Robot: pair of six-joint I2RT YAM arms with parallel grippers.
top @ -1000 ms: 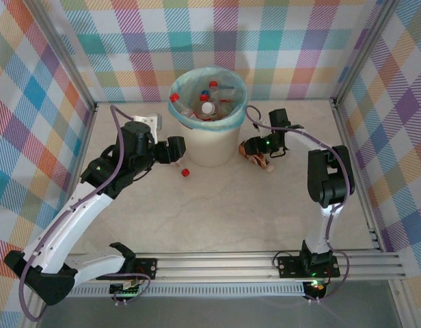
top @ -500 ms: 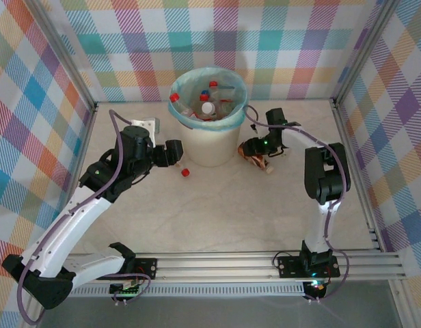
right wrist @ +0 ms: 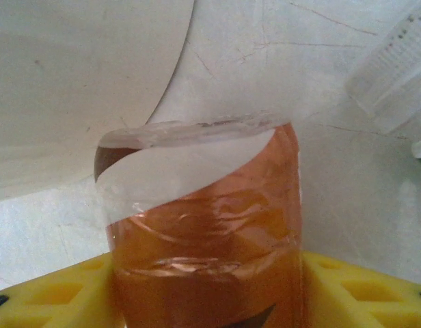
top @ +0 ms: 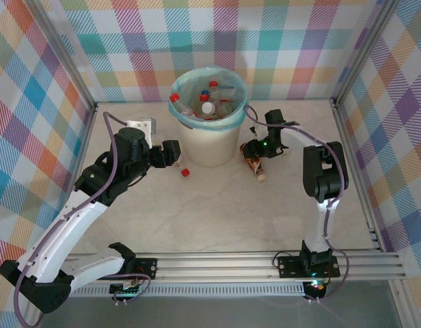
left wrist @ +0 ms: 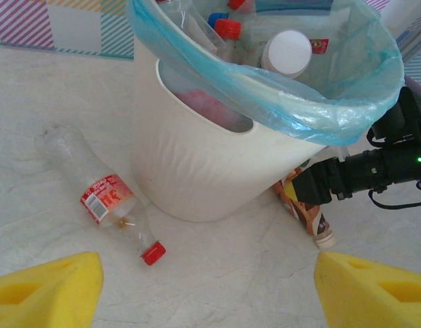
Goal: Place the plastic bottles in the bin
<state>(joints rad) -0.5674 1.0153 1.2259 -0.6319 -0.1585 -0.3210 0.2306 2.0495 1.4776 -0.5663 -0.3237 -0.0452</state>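
1. One bin (top: pixel 209 140): round, cream-white, lined with a light blue bag, standing at the far middle of the table (top: pixel 217 205).
2. Bottles in the bin (left wrist: pixel 279 41): several, piled up. The left wrist view shows two red caps, one blue and one large white one. The exact bottle count is hard to tell, probably four or more.
3. Bottles outside the bin: three, all lying on the table.
4. Clear bottle (left wrist: pixel 108 201): red label, red cap, on its side just left of the bin's base and apart from it, cap pointing toward the near edge.
5. Orange bottle (left wrist: pixel 307 212): pale cap, lying just right of the bin's base, cap toward the near edge.
6. Right gripper (top: pixel 253 152): closed around the orange bottle's body. In the right wrist view its yellow fingers (right wrist: pixel 53 294) press against both sides of the bottle, with the bin wall close behind.
7. Left gripper (top: pixel 176 153): beside the bin's left side, just above the clear bottle's red cap in the top view. Its yellow fingers (left wrist: pixel 50 287) are spread wide with nothing between them, and it touches no bottle.
8. Arms: two, one on each side of the bin.
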